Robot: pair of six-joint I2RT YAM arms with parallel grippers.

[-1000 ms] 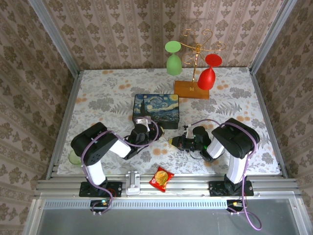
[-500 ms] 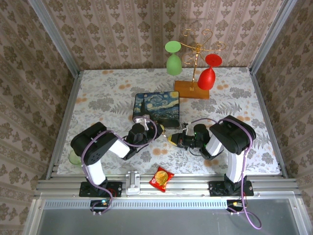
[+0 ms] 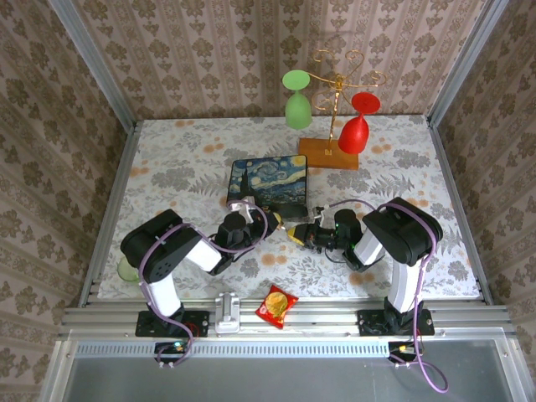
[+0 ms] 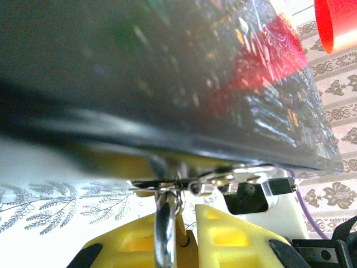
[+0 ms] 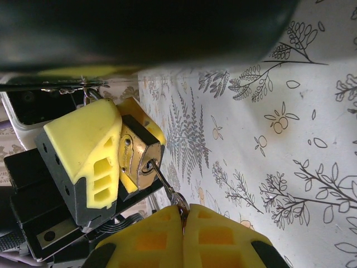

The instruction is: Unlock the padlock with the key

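The brass padlock (image 5: 136, 156) is clamped between the yellow fingers (image 5: 83, 142) of my left gripper (image 4: 187, 220), which is shut on it. Its silvery shackle (image 4: 164, 223) runs up through the clasp (image 4: 167, 183) on the front of the Starry Night box (image 3: 268, 184). My right gripper (image 5: 183, 215) is shut on the head of the small silvery key (image 5: 177, 200), and the key's blade sits in the padlock's keyhole. In the top view the left gripper (image 3: 272, 226) and right gripper (image 3: 295, 236) meet just in front of the box.
A gold rack on a wooden base (image 3: 328, 152) holds a green glass (image 3: 297, 107) and a red glass (image 3: 355, 130) at the back. A red-orange snack packet (image 3: 276, 303) lies by the front rail. A pale green thing (image 3: 127, 268) sits at the left edge.
My right gripper has moved up and slightly away with the key, up to the padlock. The left gripper has moved up a little.
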